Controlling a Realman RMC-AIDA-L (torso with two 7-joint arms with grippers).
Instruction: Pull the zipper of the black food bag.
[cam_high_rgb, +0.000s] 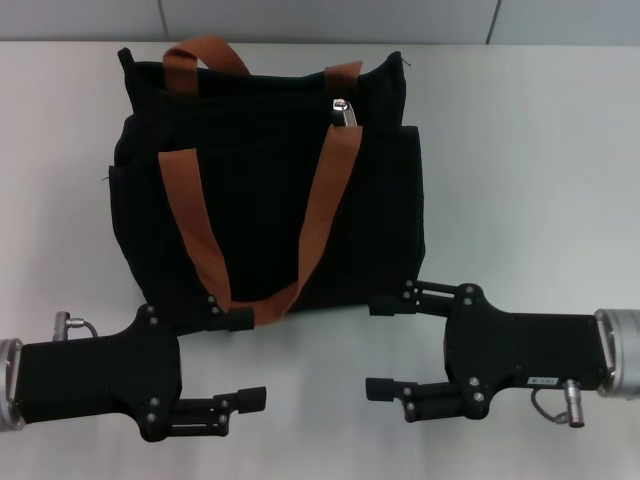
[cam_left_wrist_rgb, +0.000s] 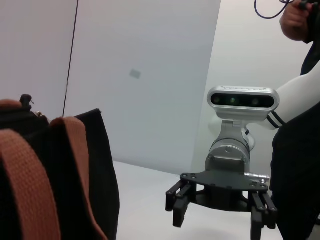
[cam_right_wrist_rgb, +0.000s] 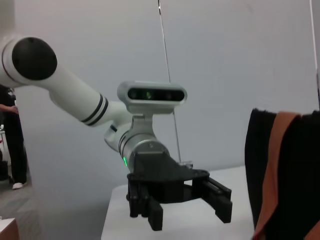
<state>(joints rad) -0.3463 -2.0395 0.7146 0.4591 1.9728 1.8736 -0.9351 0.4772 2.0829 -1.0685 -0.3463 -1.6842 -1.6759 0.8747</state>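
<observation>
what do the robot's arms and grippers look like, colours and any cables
Both grippers, left gripper and right gripper, are matte black, boxy housings with screw heads and linked black fingers. Each mounts on a silver metal wrist ring with a small connector and thin looped cable. The wrist views show white arm links with black bands and a silver-grey camera bar above each gripper.

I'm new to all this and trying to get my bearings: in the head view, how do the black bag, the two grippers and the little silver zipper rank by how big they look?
1. black food bag, by far the largest.
2. left gripper and right gripper: alike, both open, so no ranking between them.
3. zipper, the smallest.
</observation>
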